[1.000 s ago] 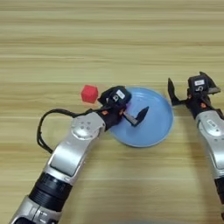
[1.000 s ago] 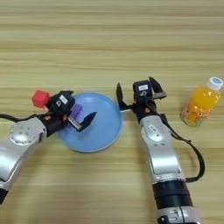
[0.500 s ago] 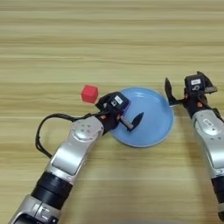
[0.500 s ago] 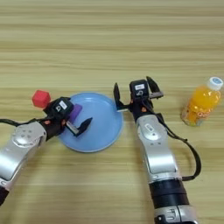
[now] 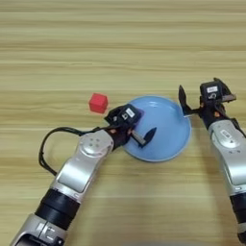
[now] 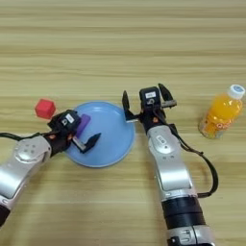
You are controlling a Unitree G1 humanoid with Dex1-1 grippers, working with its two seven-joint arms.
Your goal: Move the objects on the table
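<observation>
The purple block (image 6: 82, 124) is lying flat on the left part of the round light-blue plate (image 6: 115, 139), just beside the left gripper (image 6: 85, 139); the right eye view is showing it clearly, while in the left eye view the gripper's body is hiding most of it; the red cube (image 5: 98, 103) is sitting on the table (image 5: 120, 43) up-left of the plate, apart from its rim. The right eye view alone is also showing an orange drink bottle (image 6: 220, 112) standing at the far right, well apart from the plate.

The left arm is reaching in from the lower left, its elbow bent, its gripper lying over the plate's left side with its 2 black fingers (image 5: 150, 135) spread wide and holding nothing; the right gripper (image 5: 204, 98) is hanging at the plate's right rim, its forearm running down to the lower edge, its 2 fingers splayed apart and empty.
</observation>
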